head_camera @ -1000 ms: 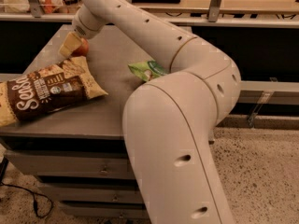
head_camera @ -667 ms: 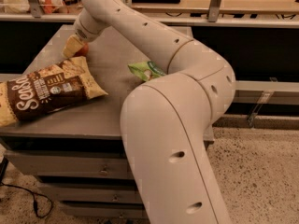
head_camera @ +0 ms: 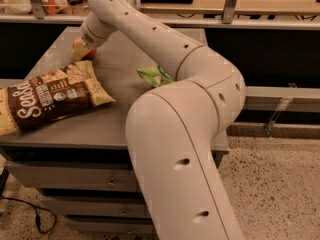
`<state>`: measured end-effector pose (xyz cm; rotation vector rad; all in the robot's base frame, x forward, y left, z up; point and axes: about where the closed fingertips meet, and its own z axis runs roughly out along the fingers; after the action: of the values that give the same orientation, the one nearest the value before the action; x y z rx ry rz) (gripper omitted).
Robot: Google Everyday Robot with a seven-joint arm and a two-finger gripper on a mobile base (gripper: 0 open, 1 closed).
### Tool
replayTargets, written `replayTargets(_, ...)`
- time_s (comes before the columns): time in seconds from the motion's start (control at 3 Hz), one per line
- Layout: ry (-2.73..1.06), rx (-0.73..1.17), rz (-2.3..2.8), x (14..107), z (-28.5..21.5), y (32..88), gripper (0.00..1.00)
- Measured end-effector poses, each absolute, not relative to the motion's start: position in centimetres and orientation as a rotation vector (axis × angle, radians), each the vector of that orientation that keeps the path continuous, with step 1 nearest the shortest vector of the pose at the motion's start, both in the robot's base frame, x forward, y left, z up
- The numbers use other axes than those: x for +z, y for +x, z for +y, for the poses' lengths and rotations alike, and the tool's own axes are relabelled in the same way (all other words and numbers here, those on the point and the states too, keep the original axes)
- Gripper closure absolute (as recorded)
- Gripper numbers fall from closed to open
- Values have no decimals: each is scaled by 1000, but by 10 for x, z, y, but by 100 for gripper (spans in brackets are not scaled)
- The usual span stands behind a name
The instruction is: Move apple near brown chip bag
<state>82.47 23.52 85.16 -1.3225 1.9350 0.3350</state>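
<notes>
The small red apple [head_camera: 89,53] is at the far left of the grey table top [head_camera: 112,121], just beyond the upper end of the brown chip bag [head_camera: 50,96]. The bag lies flat along the table's left side, with white cursive lettering facing up. My gripper [head_camera: 80,49] is down at the apple, right against it and covering most of it. The arm reaches to it from the lower right across the table.
A small green bag [head_camera: 151,76] lies mid-table, partly hidden behind my arm. A shelf rail with metal posts [head_camera: 230,4] runs behind the table. Drawers [head_camera: 70,176] are below the top, and speckled floor [head_camera: 280,184] is to the right.
My gripper has come down a little and is closing on the apple. The gripper stays at the apple by the bag's upper end, and the arm has shifted only slightly.
</notes>
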Motion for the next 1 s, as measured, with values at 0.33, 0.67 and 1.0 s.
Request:
replayTargets(0.33,-1320,340,1921,859,233,826,88)
replayTargets(0.67,-1299,330,1926,878,218,817,100)
replayTargets(1.0,-1263,315,1981,895,195,794,100)
